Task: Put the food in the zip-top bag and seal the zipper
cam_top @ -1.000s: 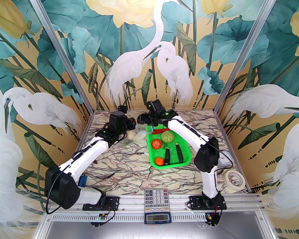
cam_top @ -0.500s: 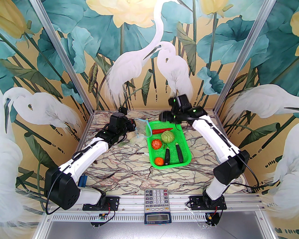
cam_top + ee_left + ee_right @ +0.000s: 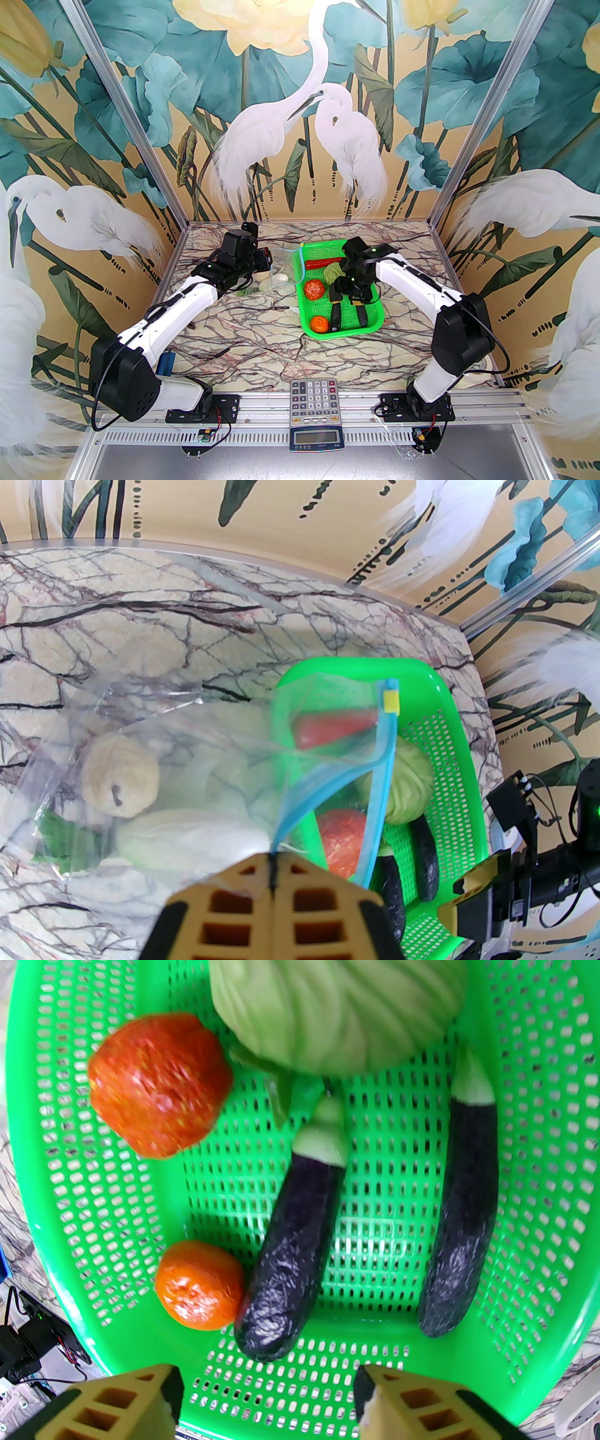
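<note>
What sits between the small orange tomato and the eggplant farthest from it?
The other eggplant, right beside the small orange tomato; then bare green basket mesh up to the farther eggplant. The right wrist view shows it.

White links (image 3: 159,318), black joints (image 3: 122,379), yellow latticed fingers (image 3: 117,1400)

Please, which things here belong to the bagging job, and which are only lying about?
Job: bag, zipper, chili, cabbage, tomatoes, eggplants, napa cabbage, bulb, left pincer shut on the bag, open right pincer.

Lying about: calculator, scale; the basket only holds food.
</note>
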Controlling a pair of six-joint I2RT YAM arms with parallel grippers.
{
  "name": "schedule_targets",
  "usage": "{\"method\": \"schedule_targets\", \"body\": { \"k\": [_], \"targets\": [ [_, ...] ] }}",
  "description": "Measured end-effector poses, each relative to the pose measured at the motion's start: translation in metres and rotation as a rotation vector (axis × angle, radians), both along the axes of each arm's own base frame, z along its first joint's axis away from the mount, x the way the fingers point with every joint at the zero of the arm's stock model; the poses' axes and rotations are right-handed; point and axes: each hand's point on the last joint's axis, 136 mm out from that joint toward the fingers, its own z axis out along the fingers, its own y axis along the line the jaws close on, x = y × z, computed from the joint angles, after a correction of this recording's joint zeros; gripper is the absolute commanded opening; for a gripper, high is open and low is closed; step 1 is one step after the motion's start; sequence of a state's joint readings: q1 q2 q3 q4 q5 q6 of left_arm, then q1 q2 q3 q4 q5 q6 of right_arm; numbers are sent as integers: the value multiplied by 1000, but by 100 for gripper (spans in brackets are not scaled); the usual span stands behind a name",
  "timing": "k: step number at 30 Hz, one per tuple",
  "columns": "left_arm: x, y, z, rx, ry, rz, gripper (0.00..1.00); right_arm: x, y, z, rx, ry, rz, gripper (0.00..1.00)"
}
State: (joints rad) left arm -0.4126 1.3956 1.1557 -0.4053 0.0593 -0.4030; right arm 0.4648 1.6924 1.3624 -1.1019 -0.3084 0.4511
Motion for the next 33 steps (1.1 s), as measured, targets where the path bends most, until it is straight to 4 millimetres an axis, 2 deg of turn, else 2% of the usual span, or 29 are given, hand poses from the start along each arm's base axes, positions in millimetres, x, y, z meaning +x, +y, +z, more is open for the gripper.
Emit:
{"method": "schedule_targets", "body": {
  "k": [9, 14, 19, 25, 28, 33],
  "targets": [
    [-4, 1, -5, 23, 17, -18, 0, 0, 12, -32, -31, 48, 32, 63],
    [-4, 0, -5, 30, 14, -27, 0, 6, 17, -49, -61, 39, 27, 63],
    [-5, 0, -6, 36, 18, -35, 0, 15, 12, -65, -109, 21, -3, 62],
    [-6, -1, -6, 43, 14, -50, 0, 24, 16, -74, -126, -15, -17, 50],
    [-7, -1, -7, 47, 19, -52, 0, 27, 20, -77, -122, -24, -19, 48],
    [-8, -1, -8, 50, 21, -58, 0, 32, 25, -81, -112, -35, -29, 33]
  ]
}}
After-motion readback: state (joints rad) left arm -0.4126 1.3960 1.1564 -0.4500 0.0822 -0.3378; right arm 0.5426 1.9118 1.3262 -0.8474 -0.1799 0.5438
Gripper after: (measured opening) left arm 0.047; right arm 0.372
